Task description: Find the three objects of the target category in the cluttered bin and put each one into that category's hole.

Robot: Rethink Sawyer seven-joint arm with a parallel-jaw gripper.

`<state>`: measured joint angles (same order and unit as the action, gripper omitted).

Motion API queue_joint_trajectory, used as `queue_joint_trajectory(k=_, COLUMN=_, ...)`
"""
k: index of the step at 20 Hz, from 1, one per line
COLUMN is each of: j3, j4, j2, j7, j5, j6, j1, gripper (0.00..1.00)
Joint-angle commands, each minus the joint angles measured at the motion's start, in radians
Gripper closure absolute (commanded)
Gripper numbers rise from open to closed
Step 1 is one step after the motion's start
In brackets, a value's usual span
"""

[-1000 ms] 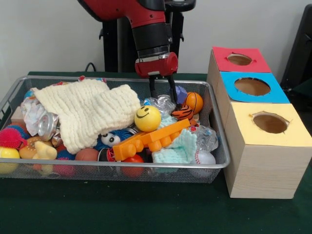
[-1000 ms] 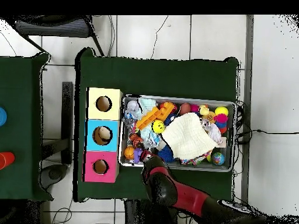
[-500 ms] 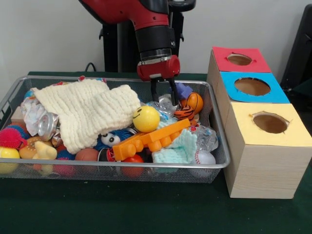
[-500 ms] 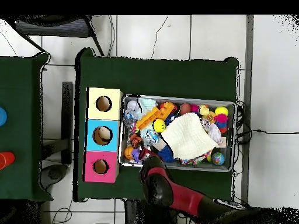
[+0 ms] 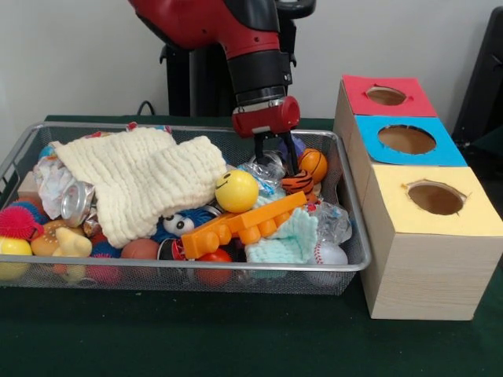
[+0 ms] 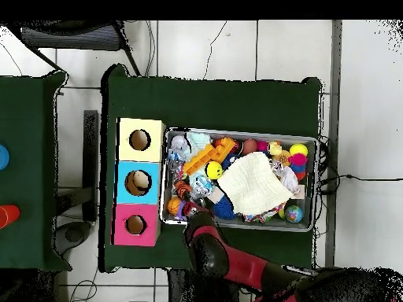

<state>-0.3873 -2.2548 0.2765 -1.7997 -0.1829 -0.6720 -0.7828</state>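
Crinkly plastic [image 5: 263, 170] half hidden behind the claw [image 5: 276, 159], its wide-set fingers' grip unclear.

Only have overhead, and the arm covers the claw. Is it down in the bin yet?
Observer: Yes. In the front view the claw is low inside the bin, with its tips at a crinkly clear plastic piece.
Operator: Open or shut?
Observer: Open. The fingers stand apart, with the plastic between them.
Operator: Anything crowding it?
Observer: An orange basketball and a tiger-striped ball sit right beside the claw, on the side toward the boxes.
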Motion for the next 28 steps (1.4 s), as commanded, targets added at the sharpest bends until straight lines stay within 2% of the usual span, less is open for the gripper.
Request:
queue_joint_trajectory(k=1, j3=-0.093, j4=0.143, j2=-0.101, j7=-0.302, j5=-0.019, j6=-0.049, j1=-0.004, gripper=0.0)
queue_joint_trajectory(k=5, j3=-0.096, j4=0.143, j2=-0.104, j7=-0.299, j5=-0.016, j6=-0.078, j1=0.008, gripper=0.0)
queue_joint_trajectory(k=8, j3=-0.087, j4=0.13, j2=-0.076, j7=-0.287, j5=0.0, j6=-0.112, j1=0.024, gripper=0.0)
queue_joint_trajectory(k=18, j3=-0.085, j4=0.124, j2=-0.039, j7=-0.28, j5=0.012, j6=-0.112, j1=0.027, gripper=0.0)
queue_joint_trajectory(k=23, j3=-0.071, j4=0.109, j2=-0.013, j7=-0.276, j5=0.044, j6=-0.113, j1=0.046, gripper=0.0)
queue_joint_trajectory(k=28, j3=-0.059, j4=0.125, j2=0.022, j7=-0.238, j5=0.092, j6=0.007, j1=0.061, gripper=0.0)
